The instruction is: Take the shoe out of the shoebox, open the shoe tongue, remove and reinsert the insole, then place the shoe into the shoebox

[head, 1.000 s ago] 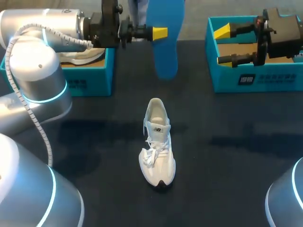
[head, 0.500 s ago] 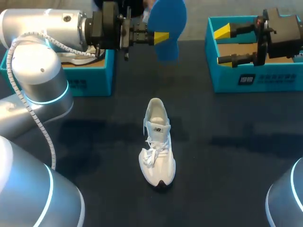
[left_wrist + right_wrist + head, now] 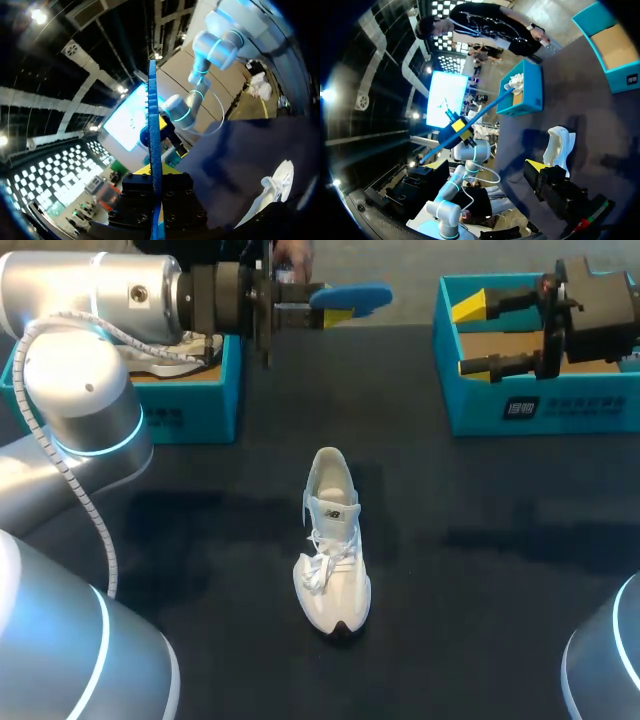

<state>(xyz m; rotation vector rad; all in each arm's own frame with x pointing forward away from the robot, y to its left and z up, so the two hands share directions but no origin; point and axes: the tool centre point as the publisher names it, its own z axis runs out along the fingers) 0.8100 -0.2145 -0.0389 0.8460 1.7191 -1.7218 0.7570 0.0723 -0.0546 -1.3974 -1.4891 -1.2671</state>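
While the shoe [image 3: 333, 540] stands out on the dark surface [image 3: 500, 570], toe toward the camera, the head view has the left jaws clamped on the blue insole [image 3: 350, 297]. It is held tilted and high near the far edge, well apart from the shoe. The right jaws hang wide apart, holding nothing, over the right-hand shoebox [image 3: 590, 410], which looks bare inside.

Over to the left wrist view: the insole [image 3: 153, 125] runs edge-on straight out between the pinching jaws, with the shoe [image 3: 272, 192] off to one side below.

Right wrist view: jaws spread wide, nothing in them, shoe [image 3: 559, 145] ahead on the surface, insole [image 3: 485, 112] lifted beyond it.

By my reading, the shoe is out and the insole is out; reinserting it and boxing the shoe remain.
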